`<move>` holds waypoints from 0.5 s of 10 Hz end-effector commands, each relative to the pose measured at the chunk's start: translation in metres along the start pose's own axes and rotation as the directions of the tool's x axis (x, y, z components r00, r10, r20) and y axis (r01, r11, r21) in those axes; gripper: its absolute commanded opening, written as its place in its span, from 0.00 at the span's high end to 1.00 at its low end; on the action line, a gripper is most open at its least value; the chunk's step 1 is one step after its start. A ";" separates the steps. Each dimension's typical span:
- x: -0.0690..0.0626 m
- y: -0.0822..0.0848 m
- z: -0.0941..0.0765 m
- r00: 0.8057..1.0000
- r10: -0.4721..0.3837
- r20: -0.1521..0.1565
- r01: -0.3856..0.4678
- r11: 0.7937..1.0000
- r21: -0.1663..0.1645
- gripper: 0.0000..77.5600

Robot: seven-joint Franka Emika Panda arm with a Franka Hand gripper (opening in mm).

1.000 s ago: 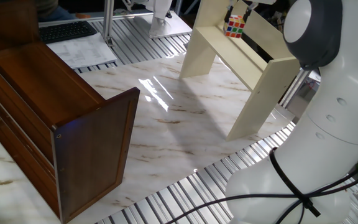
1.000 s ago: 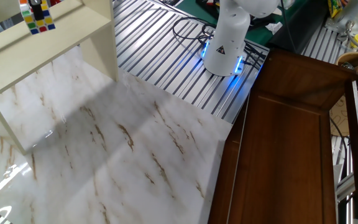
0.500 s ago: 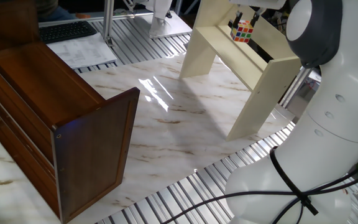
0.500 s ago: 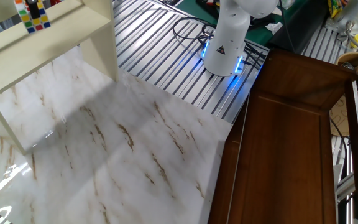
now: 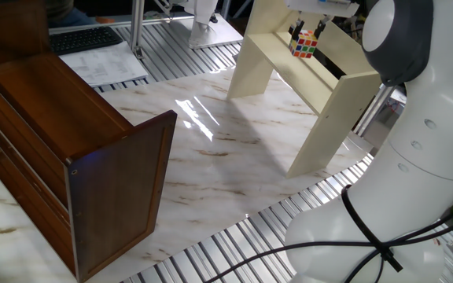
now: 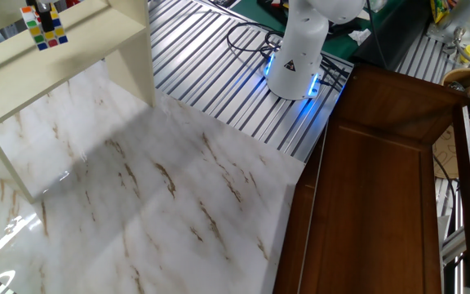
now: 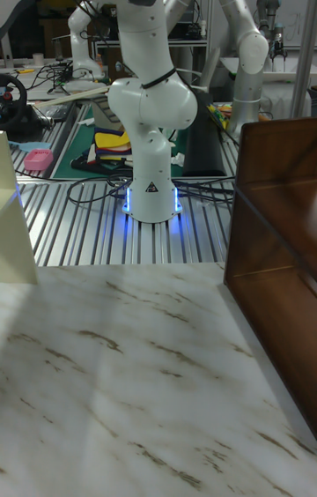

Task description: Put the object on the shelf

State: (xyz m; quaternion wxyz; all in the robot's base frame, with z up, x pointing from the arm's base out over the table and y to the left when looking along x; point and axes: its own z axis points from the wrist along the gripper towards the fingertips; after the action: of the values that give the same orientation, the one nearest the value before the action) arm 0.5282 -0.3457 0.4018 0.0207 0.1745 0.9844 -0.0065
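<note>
The object, a multicoloured cube [image 5: 305, 45], hangs just over the top board of the cream shelf [image 5: 330, 110] at the back right. My gripper [image 5: 307, 33] comes down from above and is shut on the object, with dark fingers on either side of its top. In the other fixed view the object [image 6: 43, 29] sits at the level of the shelf [image 6: 96, 31] board, under the gripper [image 6: 44, 10]. Whether the cube touches the board I cannot tell. The tall fixed view shows neither cube nor gripper.
A large dark brown cabinet [image 5: 69, 134] lies on the marble table's left side, also seen as the cabinet [image 6: 374, 204]. The robot base [image 6: 296, 57] stands on the ribbed metal surface behind. A keyboard [image 5: 85, 38] and papers [image 5: 104, 64] lie at the far left.
The gripper has carried the cube along the shelf's top board and slightly lower. Nothing else moved.
</note>
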 end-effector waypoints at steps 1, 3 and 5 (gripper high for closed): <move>-0.004 0.000 0.021 0.999 0.004 0.042 -0.003 1.000 -0.031 0.98; -0.004 0.000 0.024 0.999 0.003 0.047 -0.002 0.999 -0.033 0.98; -0.005 0.002 0.029 0.999 0.004 0.053 -0.002 0.999 -0.036 0.98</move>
State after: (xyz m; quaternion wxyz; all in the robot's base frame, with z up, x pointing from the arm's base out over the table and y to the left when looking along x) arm 0.5282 -0.3457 0.4014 0.0204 0.1745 0.9844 -0.0064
